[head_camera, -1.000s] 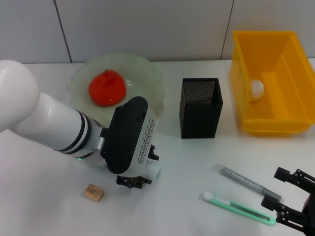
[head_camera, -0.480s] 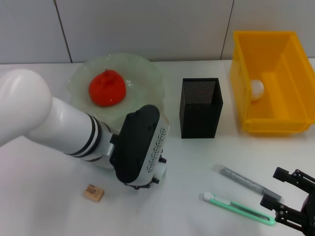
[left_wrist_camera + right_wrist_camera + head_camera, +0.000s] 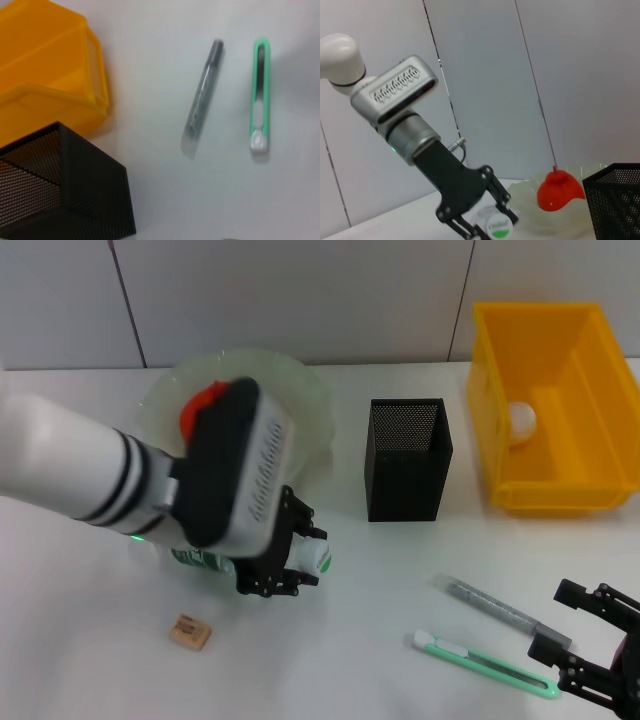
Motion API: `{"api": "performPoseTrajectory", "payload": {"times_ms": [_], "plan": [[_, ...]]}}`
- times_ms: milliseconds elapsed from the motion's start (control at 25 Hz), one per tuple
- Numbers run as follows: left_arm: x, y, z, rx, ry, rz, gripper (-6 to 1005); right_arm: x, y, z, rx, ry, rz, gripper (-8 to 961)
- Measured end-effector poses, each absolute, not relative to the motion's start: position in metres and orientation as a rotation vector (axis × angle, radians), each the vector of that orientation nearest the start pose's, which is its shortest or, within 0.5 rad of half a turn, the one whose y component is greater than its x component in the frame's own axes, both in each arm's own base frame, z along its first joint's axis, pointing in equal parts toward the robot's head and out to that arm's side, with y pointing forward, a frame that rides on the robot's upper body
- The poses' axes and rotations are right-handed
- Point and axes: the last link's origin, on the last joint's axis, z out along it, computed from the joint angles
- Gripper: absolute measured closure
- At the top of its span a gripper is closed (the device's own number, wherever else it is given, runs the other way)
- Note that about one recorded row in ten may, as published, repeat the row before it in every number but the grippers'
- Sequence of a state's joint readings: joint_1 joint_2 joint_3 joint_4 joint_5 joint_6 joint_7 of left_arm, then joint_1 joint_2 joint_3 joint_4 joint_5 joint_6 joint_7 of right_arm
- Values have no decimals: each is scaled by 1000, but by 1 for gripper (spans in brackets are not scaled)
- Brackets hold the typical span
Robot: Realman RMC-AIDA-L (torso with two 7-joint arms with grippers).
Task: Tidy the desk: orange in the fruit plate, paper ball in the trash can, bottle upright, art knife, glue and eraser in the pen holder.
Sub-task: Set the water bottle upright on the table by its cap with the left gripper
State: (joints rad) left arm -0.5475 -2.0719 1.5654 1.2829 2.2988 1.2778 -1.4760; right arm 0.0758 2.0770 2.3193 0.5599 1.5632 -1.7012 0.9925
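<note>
My left gripper [image 3: 287,558] is shut on the bottle [image 3: 312,558], which lies tilted with its white cap toward the pen holder [image 3: 405,460]. The right wrist view shows the same grip [image 3: 485,220] with the bottle's cap [image 3: 497,225] facing it. The left wrist half hides the orange [image 3: 205,400] in the fruit plate [image 3: 305,385]. A paper ball [image 3: 522,418] lies in the yellow trash can [image 3: 560,490]. The eraser [image 3: 190,631] rests at the front left. The glue [image 3: 495,606] and green art knife [image 3: 490,663] lie before my open right gripper [image 3: 567,628].
The left wrist view looks down on the pen holder [image 3: 65,185], the trash can [image 3: 45,85], the glue [image 3: 202,110] and the art knife [image 3: 261,95]. A tiled wall stands behind the table.
The left wrist has risen a little, now covering part of the orange, and the bottle's cap is still in view. The right arm has not moved.
</note>
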Motion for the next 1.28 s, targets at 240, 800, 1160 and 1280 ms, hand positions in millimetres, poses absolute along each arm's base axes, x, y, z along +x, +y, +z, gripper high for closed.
{"api": "performPoseTrajectory", "payload": {"times_ms": [240, 800, 1160, 1280], "plan": [[-161, 346, -19, -2903, 482, 171, 556, 333, 199, 6, -2396, 599, 981, 177], [-184, 346, 19, -2842, 179, -82, 555, 327, 206, 6, -2409, 595, 1007, 177], [-197, 345, 36, -2776, 47, -219, 555, 326, 208, 6, -2414, 592, 1012, 177], [-202, 346, 41, -2755, 4, -240, 555, 326, 208, 6, -2414, 593, 1013, 176]]}}
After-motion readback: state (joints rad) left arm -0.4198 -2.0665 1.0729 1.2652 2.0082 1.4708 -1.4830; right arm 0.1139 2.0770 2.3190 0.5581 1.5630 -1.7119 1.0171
